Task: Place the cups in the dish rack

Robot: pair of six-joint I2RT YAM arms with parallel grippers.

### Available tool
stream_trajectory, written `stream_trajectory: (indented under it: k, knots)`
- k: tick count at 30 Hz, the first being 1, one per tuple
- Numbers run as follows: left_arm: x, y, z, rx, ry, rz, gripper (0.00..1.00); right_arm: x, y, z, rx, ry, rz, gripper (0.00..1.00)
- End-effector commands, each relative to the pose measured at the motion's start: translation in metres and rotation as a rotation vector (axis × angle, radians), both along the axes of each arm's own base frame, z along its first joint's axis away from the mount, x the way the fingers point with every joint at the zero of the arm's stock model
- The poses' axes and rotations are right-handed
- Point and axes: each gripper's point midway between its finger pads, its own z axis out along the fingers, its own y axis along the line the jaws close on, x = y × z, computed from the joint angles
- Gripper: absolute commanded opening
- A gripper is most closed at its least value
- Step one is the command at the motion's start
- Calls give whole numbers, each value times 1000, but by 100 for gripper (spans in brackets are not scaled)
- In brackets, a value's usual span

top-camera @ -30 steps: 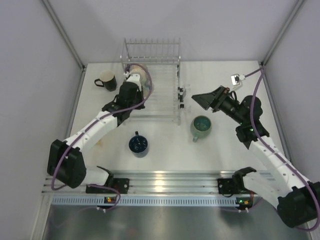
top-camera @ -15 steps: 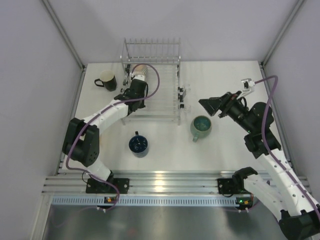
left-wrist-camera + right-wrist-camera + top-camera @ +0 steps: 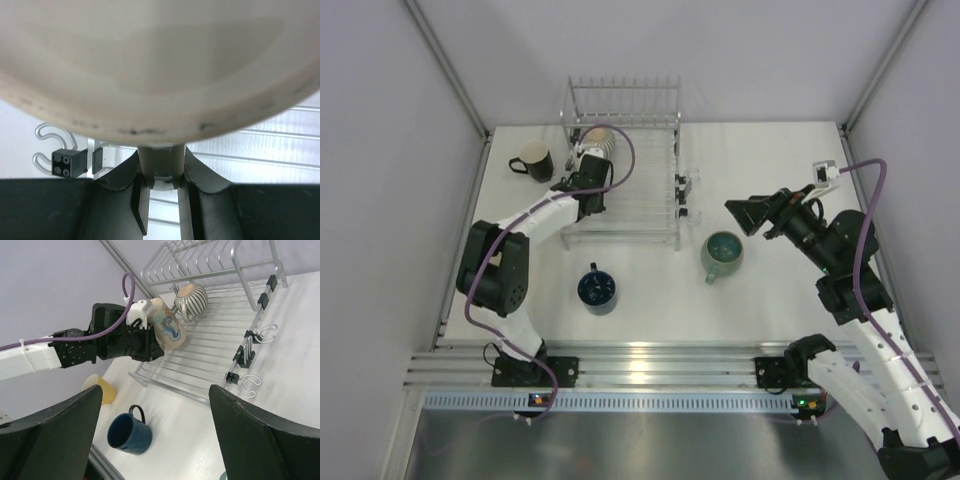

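Note:
My left gripper (image 3: pixel 161 176) is shut on the handle of a tall cream cup (image 3: pixel 160 65), which fills the top of its wrist view. From the right wrist view this cup (image 3: pixel 168 329) has a painted side and hangs tilted over the dish rack (image 3: pixel 215 352), beside a ribbed beige cup (image 3: pixel 193 298) standing in the rack. On the table are a teal-green mug (image 3: pixel 722 252), a dark blue mug (image 3: pixel 597 289), a black mug (image 3: pixel 533 160) and a small yellowish cup (image 3: pixel 100 388). My right gripper (image 3: pixel 755 214) is open and empty, above and right of the teal-green mug.
The dish rack (image 3: pixel 650 200) stands at the back centre, with upright prongs along its far side and small wire hooks (image 3: pixel 252 383) on its right edge. The left arm (image 3: pixel 535 222) stretches from the near left to the rack. Walls close in on both sides.
The left arm has lowered the cream cup at the rack's left side. The right arm has drawn back to the right, its jaws a little wider.

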Motion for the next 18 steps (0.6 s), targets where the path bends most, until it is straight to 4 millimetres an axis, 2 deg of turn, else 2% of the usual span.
stream_trajectory:
  k: [1,7,13,18]
  knots:
    - [47,-4,53,-51,-219,64,0,-1,-8,26,1,-72,-33,88]
    - [51,1,48,-38,-218,96,0,-1,-7,25,2,-69,-31,88]
    - [52,5,43,-55,-211,103,14,-1,-8,25,-1,-64,-33,88]
    - [51,-1,41,-83,-200,82,31,-1,-8,28,0,-69,-34,88]
